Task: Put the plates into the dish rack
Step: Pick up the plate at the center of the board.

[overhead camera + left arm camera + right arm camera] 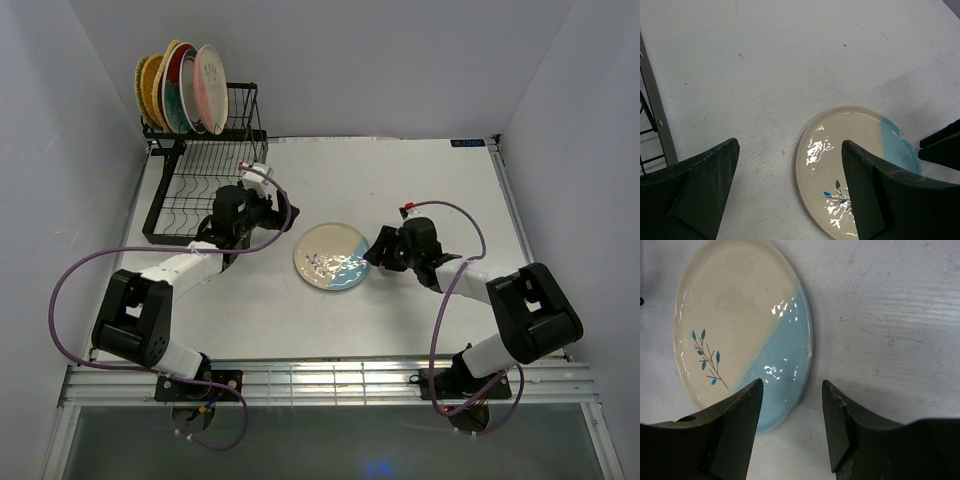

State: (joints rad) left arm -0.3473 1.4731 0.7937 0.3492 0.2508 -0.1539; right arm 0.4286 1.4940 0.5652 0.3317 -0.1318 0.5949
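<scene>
Right tool [792, 382] hangs low over the right-hand rim of a round cream ceramic plate [330, 258] with a pale blue wedge and a small blue leaf sprig. Its two dark fingers stand apart, one over the blue glaze and one over bare table, and nothing is pinched between them. Left tool [790, 145] is spread wide and empty, hovering over the white table [420, 180] between the plate and the black wire dish rack [200, 195], whose frame shows at the left edge of that wrist view.

The plate lies flat, face up, at the centre of the top view, well apart from the rack in the upper left of that frame. I judge the step in hand to be the pickup of the last loose plate. A flat plate offers little to squeeze, so the next move probably calls for the right tool to work one finger under the rim, or tip the rim up, and then close on it. The left tool looks placed to steady the opposite side or take the plate over. The plate would then have to be turned upright and carried to a free slot.

Count: one plate on the table. Upright plates [185, 90] fill the rack's raised rear tier, six as far as I can tell, since they overlap: three yellow-orange, one teal, one red-rimmed, one pink-and-white. One rack, two arms, two tools.
</scene>
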